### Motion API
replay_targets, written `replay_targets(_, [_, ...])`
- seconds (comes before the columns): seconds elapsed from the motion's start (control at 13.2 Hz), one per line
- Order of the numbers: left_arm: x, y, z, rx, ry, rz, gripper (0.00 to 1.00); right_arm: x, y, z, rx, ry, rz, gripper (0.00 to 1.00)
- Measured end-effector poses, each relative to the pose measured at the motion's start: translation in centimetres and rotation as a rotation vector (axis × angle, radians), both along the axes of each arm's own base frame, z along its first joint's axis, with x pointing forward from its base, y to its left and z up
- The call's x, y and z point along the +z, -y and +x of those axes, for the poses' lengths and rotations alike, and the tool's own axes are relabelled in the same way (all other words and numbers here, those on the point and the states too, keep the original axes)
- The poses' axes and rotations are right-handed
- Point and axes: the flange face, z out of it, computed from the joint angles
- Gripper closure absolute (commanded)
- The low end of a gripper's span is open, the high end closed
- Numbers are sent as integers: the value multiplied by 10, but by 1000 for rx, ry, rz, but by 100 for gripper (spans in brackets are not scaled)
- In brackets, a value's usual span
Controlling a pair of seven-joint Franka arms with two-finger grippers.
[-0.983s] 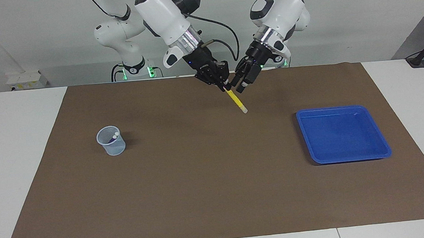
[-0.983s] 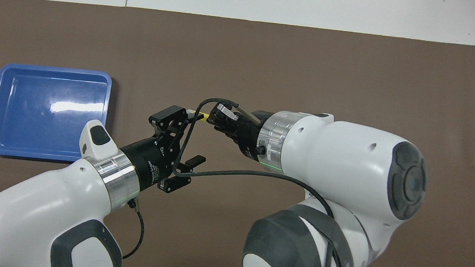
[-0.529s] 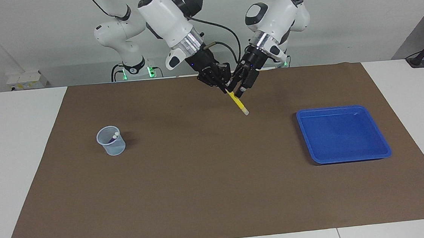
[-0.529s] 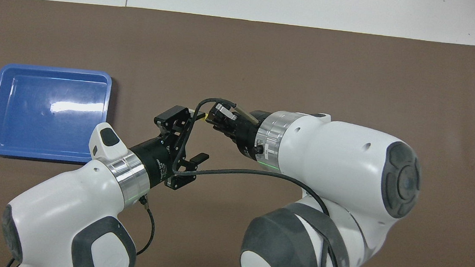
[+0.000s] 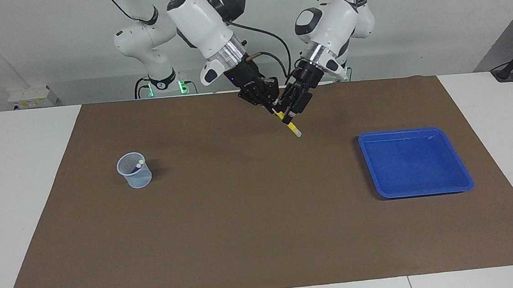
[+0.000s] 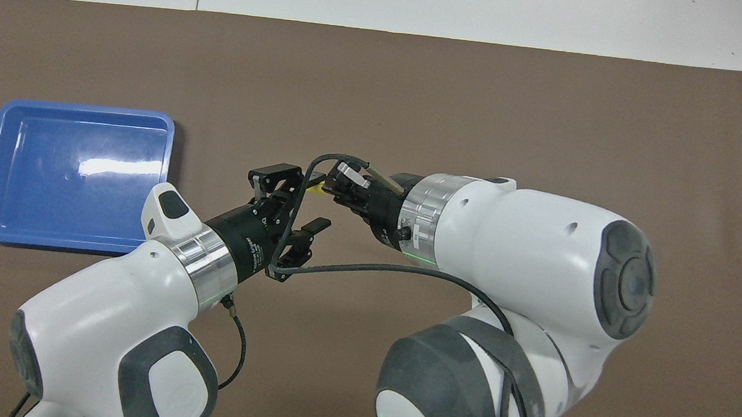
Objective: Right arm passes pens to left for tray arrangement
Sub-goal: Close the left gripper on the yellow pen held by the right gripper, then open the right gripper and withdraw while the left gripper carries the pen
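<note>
My right gripper [image 5: 273, 107] is shut on the upper end of a yellow pen [image 5: 293, 128], which slants down over the brown mat near the robots. My left gripper [image 5: 291, 113] has come in beside it, its fingers on either side of the pen's middle and still apart. From above, the left gripper [image 6: 301, 199] meets the right gripper [image 6: 331, 188], and only a sliver of the yellow pen [image 6: 314, 187] shows between them. The blue tray [image 5: 425, 192] lies bare toward the left arm's end. Two pale pen caps [image 5: 138, 164] stick up in a clear cup.
The translucent cup [image 5: 135, 174] stands on the mat toward the right arm's end; in the overhead view the right arm covers it. The blue tray [image 6: 72, 241] lies just beside the left arm's wrist. A brown mat [image 5: 244, 218] covers most of the white table.
The left gripper moved in toward the right gripper until its fingers straddled the yellow pen, and they have narrowed. The right gripper and pen barely shifted.
</note>
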Motion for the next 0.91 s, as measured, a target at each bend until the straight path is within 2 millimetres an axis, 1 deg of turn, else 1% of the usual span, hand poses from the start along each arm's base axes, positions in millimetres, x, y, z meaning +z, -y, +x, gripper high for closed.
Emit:
replay_targets(0.08, [0, 0, 0, 0, 0, 0, 67, 0, 0, 0, 0, 0, 0, 100])
replay_targets(0.38, [7, -3, 8, 15, 6, -12, 100, -4, 3, 1, -2, -10, -5, 100])
replay_targets(0.6, [6, -1, 11, 20, 1, -18, 100, -4, 4, 2, -5, -12, -6, 100])
replay_targets(0.68, [6, -1, 11, 19, -1, -18, 100, -4, 5, 2, -5, -13, -7, 74])
replay_targets(0.76, [6, 0, 11, 18, -2, -17, 100, -5, 5, 2, -5, -14, -7, 16])
replay_targets(0.83, [4, 2, 10, 6, -10, -15, 100, -4, 5, 2, -6, -11, -6, 0])
replay_targets(0.91, [1, 8, 6, -16, -24, -11, 100, -1, 6, 3, -10, -4, -2, 0])
